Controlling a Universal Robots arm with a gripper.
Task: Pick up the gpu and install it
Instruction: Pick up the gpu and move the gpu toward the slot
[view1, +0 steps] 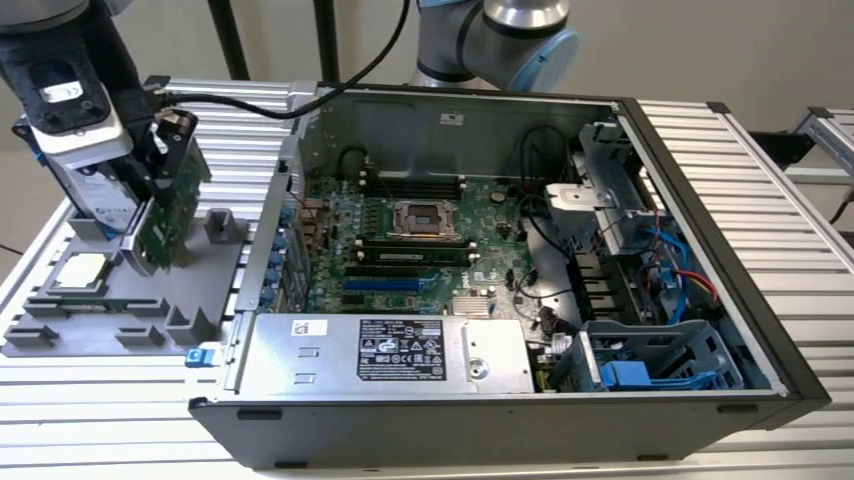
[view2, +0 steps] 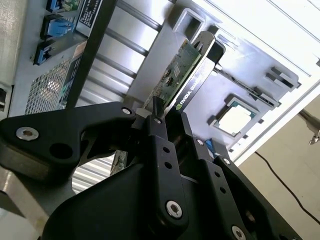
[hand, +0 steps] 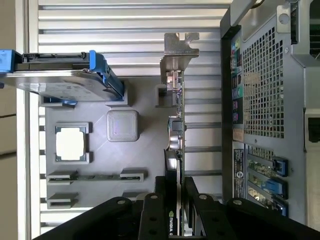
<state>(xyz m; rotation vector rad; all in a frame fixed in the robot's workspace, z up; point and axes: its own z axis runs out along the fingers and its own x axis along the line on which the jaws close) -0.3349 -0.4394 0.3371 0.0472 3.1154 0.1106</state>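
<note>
The gpu (view1: 167, 215) is a thin card with a green board face, and it stands upright over the grey parts tray (view1: 80, 335) at the exterior view's left. My gripper (view1: 163, 165) comes down on its upper edge and is shut on it. In the second wrist view the black fingers (view2: 160, 145) clamp the gpu (view2: 177, 75) between green board and black cooler side. The first wrist view shows the gpu (hand: 176, 125) edge-on, running from my gripper (hand: 177, 200) to its metal bracket (hand: 177, 50). I cannot tell whether its lower edge still rests in the tray.
A silver hard drive with blue tabs (view1: 104, 205) stands in the tray just behind the card, and a square processor chip (view1: 83, 270) lies beside it. The open computer case (view1: 534, 400) sits at the exterior view's right, motherboard (view1: 400, 240) and blue slots (view1: 387, 287) exposed.
</note>
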